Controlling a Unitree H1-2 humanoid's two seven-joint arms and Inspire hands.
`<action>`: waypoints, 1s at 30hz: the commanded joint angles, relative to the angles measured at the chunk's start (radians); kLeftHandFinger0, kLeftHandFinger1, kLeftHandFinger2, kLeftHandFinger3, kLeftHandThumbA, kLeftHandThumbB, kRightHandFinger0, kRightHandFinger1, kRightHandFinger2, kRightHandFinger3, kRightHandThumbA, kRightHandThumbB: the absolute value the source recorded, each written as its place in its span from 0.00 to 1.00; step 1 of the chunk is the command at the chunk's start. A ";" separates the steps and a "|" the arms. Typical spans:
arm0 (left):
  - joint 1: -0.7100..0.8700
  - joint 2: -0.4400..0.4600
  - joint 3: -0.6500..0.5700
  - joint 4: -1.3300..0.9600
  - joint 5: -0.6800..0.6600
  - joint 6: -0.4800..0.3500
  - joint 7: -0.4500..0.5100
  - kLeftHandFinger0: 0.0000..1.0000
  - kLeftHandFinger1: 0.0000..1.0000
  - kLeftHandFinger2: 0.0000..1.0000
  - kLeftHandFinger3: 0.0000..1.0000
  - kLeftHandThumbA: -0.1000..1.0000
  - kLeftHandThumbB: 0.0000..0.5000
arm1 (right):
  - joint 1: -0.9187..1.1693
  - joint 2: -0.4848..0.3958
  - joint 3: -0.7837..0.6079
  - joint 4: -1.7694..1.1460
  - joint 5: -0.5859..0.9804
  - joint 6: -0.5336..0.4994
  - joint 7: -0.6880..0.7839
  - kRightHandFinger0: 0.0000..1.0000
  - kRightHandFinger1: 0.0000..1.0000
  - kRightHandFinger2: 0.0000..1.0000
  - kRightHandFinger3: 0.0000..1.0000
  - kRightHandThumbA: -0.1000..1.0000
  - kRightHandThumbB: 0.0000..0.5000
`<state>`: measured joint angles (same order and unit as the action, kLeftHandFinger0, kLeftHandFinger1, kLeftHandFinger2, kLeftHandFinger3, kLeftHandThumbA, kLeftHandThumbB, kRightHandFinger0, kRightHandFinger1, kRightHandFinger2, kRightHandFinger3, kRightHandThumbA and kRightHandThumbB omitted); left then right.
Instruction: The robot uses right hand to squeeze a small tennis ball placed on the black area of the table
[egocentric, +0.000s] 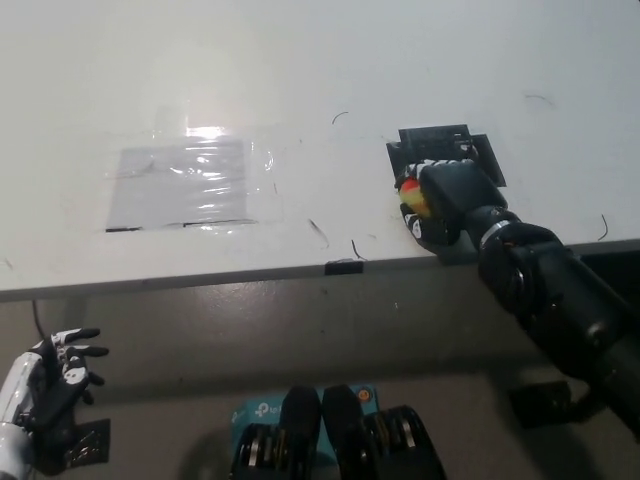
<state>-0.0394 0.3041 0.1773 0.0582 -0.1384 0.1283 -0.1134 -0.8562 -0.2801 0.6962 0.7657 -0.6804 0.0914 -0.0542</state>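
Currently my black right robot hand (448, 203) is wrapped tightly around the small yellow-and-red tennis ball (412, 198), pinching it at the near edge of the square black patch (447, 150) on the white bench (300, 80). My white left robot hand (45, 385) rests low, well left of that patch, fingers spread. Risk, in my judgement: uneven pressure could squirt the ball off the bench edge.

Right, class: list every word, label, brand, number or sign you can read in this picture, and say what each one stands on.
"tp-link", partly hidden: white logo on the teal box on the floor below the table edge.
Tennis ball in the right hand: no print readable.
Black patch and clear plastic sheet on the white table: no text.
Left hand, resting lower left: no text.
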 joint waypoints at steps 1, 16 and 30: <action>-0.016 0.027 0.012 -0.025 -0.007 -0.027 -0.013 0.30 0.38 0.53 0.64 0.16 0.00 | 0.061 -0.048 0.034 0.122 -0.104 0.027 -0.059 0.00 0.25 0.56 0.30 0.02 0.00; 0.001 0.028 0.016 -0.035 -0.009 -0.014 -0.012 0.31 0.40 0.56 0.64 0.21 0.00 | 0.151 0.051 -0.274 0.135 0.131 -0.330 -0.438 0.00 0.10 0.48 0.25 0.00 0.58; 0.009 0.025 0.014 -0.048 -0.005 -0.003 -0.006 0.29 0.38 0.53 0.61 0.20 0.00 | 0.096 0.257 -0.852 -0.275 0.804 -0.151 -0.188 0.00 0.00 0.09 0.21 0.00 0.24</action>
<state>-0.0315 0.3044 0.1752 0.0568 -0.1390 0.1286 -0.1140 -0.6635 -0.1126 0.0910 0.7496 -0.3933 -0.1825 -0.4164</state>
